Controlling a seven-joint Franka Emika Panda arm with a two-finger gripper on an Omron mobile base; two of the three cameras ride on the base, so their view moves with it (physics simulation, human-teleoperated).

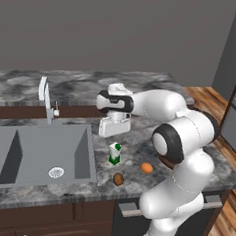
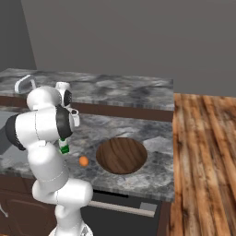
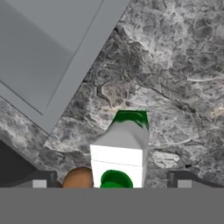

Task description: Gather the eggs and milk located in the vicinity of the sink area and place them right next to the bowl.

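The milk (image 1: 114, 153) stands upright on the marble counter just right of the sink (image 1: 31, 156). My gripper (image 1: 112, 133) hangs a little above the carton, open and holding nothing. In the hand view the milk (image 3: 120, 151) sits between the two spread fingertips (image 3: 38, 179), seen from above. The brown egg (image 1: 118, 179) lies near the counter's front edge, and shows as the brown egg (image 3: 78, 178) beside the carton. The orange egg (image 1: 146, 168) lies to the right of the milk. The wooden bowl (image 2: 122, 155) rests on the counter right of the orange egg (image 2: 83, 161).
The faucet (image 1: 47, 102) rises behind the sink. The arm's big elbow (image 1: 184, 135) hangs over the counter's right part. A raised counter ledge (image 1: 82, 87) runs along the back. Wooden floor (image 2: 207, 161) lies right of the counter.
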